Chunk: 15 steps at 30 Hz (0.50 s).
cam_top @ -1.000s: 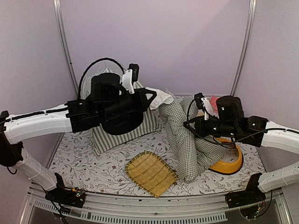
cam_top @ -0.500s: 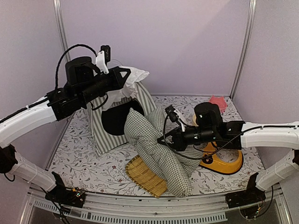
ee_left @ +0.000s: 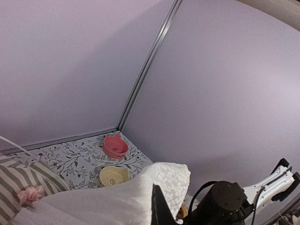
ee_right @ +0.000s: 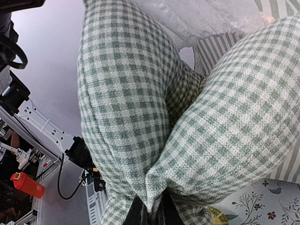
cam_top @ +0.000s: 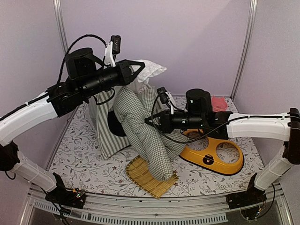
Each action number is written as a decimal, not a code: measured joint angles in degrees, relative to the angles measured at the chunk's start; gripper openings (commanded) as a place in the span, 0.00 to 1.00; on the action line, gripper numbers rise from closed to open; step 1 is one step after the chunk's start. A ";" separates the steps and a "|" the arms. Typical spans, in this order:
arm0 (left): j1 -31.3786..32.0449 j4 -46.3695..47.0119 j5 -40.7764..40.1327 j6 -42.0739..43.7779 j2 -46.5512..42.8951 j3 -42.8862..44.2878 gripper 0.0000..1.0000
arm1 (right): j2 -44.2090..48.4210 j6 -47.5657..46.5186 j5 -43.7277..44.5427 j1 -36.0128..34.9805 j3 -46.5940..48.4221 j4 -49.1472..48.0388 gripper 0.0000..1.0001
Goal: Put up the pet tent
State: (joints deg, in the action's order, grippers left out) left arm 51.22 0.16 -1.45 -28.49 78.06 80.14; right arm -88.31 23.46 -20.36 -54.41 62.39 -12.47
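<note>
Top external view: the pet tent [cam_top: 105, 136], striped grey-green and white, sits at the back left of the floral-patterned counter [cam_top: 89, 164], its white lace [cam_top: 152, 70] pinched aloft by the closed left pincer [cam_top: 139, 71]. The right pincer [cam_top: 150, 121] clamps the gingham cushion [cam_top: 140, 131]. Lilac walls [cam_top: 178, 42] surround.

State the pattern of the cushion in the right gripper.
The cushion is green-and-white gingham, clearest in the right wrist view.
</note>
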 measured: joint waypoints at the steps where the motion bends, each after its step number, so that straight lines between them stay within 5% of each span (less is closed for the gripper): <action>1: 0.59 0.02 0.44 0.04 0.42 0.81 0.00 | 0.00 0.13 0.00 0.13 0.00 -0.13 0.00; 15: 8.00 0.87 3.06 0.74 3.32 4.13 0.00 | 1.03 5.05 -0.04 1.18 -3.10 -1.01 0.00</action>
State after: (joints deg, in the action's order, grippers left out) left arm 59.22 1.04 1.61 -27.75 81.38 84.27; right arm -87.29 28.51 -20.40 -53.23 59.29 -13.47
